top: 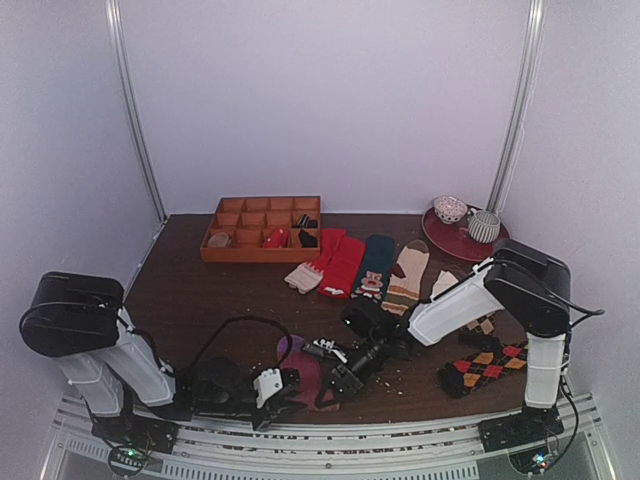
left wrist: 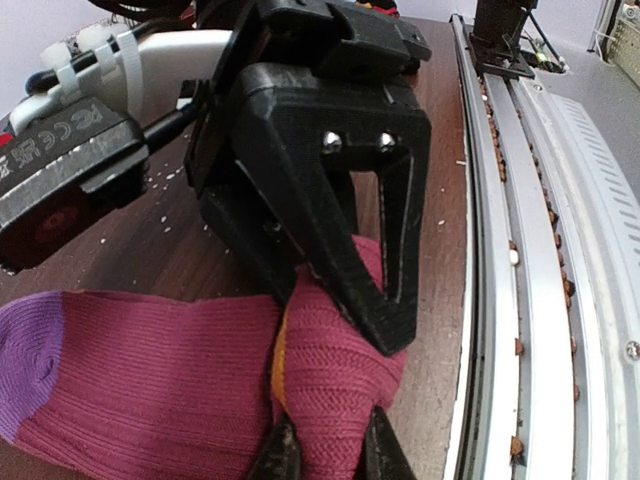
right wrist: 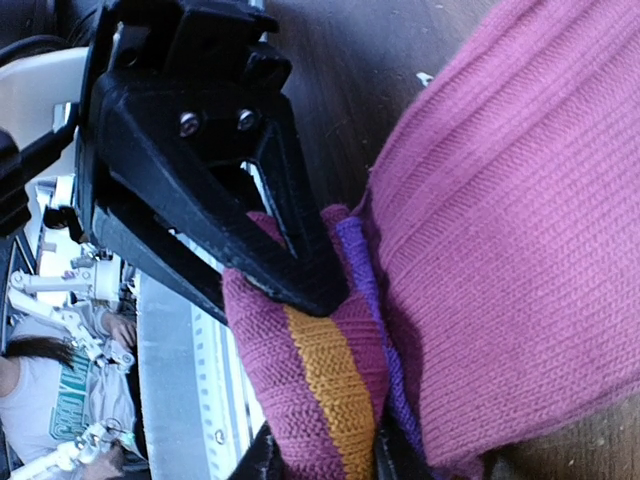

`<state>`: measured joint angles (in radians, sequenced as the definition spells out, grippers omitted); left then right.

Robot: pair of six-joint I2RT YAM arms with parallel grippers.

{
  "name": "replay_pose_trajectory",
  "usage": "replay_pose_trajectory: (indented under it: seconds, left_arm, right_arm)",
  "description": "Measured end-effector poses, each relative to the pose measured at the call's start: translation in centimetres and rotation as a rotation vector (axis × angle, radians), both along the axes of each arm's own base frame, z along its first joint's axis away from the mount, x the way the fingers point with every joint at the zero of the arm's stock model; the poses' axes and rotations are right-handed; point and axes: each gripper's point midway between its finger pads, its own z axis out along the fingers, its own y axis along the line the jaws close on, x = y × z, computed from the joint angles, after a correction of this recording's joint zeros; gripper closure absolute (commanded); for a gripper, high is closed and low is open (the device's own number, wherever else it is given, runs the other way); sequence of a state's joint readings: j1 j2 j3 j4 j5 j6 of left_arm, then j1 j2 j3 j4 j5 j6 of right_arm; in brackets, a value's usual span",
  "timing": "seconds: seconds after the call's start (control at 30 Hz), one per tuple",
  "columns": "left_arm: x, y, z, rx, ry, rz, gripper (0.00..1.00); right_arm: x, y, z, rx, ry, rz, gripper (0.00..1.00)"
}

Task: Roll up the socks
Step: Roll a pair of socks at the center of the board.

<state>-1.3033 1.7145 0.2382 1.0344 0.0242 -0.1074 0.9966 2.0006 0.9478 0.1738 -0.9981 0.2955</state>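
Note:
A long purple-magenta sock (top: 300, 362) lies folded on the brown table near its front edge. In the left wrist view my left gripper (left wrist: 328, 455) is shut on a bunched fold of this sock (left wrist: 150, 370), next to a sliver of orange. The right gripper (left wrist: 340, 200) meets it from the other side, one finger (left wrist: 370, 305) pressing the same fold. In the right wrist view my right gripper (right wrist: 325, 462) is opening at the orange-striped cuff (right wrist: 335, 385). Both grippers (top: 288, 385) (top: 340, 382) sit close together. A brown-and-beige striped sock (top: 408, 272) lies further back.
An orange compartment tray (top: 262, 232) stands at the back. Red (top: 345, 262) and teal (top: 375, 265) socks lie in a row beside it. An argyle sock (top: 485, 368) lies at the right, and a red plate (top: 450, 238) with cups at the back right. A metal rail (left wrist: 520, 250) runs along the near edge.

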Motion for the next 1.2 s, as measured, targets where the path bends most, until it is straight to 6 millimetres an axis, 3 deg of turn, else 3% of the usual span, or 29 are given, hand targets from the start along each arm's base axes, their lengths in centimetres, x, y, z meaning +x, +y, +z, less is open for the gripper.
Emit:
replay_pose_trajectory:
  seconds: [0.13, 0.23, 0.33, 0.47, 0.6, 0.8, 0.87, 1.2]
  left_arm:
    - [0.0, -0.2, 0.0, -0.006, 0.044, 0.019, 1.00]
    - [0.4, -0.5, -0.1, -0.007, 0.118, 0.060, 1.00]
    - [0.7, -0.4, -0.5, 0.000, 0.218, 0.107, 1.00]
    - [0.9, -0.1, -0.7, -0.022, 0.360, 0.159, 1.00]
    - [0.9, 0.2, -1.0, -0.050, 0.484, 0.185, 1.00]
    - [1.0, 0.2, -1.0, -0.075, 0.577, 0.182, 1.00]
    - [1.1, 0.2, -1.0, -0.076, 0.589, 0.177, 1.00]
    - [1.0, 0.2, -1.1, -0.074, 0.602, 0.163, 1.00]
  right_arm:
    - [0.1, 0.0, 0.7, 0.009, -0.020, -0.005, 0.52]
    - [0.7, -0.3, 1.5, 0.002, -0.122, -0.035, 0.48]
    - [1.9, -1.2, 2.5, 0.010, -0.280, -0.078, 0.44]
    - [3.7, -2.7, 6.0, 0.123, -0.570, -0.130, 0.40]
    - [3.2, -2.6, 7.9, 0.240, -0.819, -0.080, 0.38]
    - [0.0, -1.4, 5.8, 0.260, -1.041, 0.118, 0.34]
    - [-0.5, -0.8, 4.8, 0.244, -1.093, 0.172, 0.27]
    - [1.3, 0.2, 2.2, 0.145, -1.248, 0.235, 0.29]
